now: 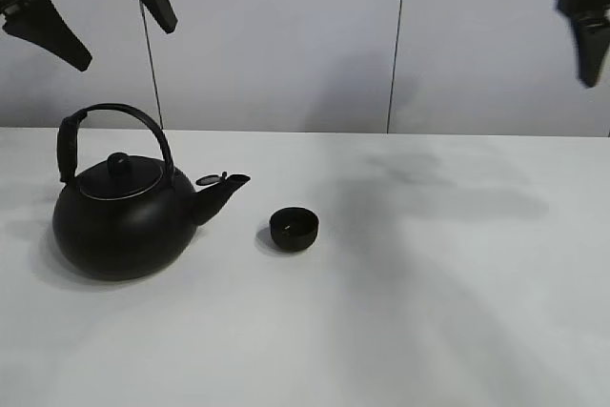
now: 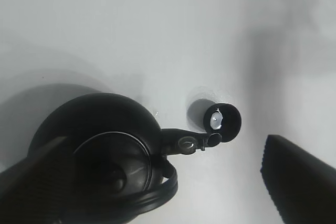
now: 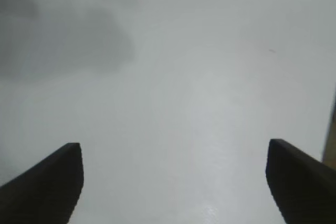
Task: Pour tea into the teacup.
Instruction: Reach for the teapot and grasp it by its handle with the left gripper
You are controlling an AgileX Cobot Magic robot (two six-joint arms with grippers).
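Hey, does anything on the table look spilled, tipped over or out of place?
Nothing stands out. The big round black kettle stands upright, the small black handleless teacup sits upright beside its spout, and the white table shows no spill.

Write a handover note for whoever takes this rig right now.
Both open and empty: left tool raised above the kettle, right tool high over the bare table on the right.
The kettle stands upright on the left, spout toward the teacup, which sits close by but apart from it.
Done: nothing gripped, no pour begun.
Left: grasp the handle, lift, tip the spout over the teacup.
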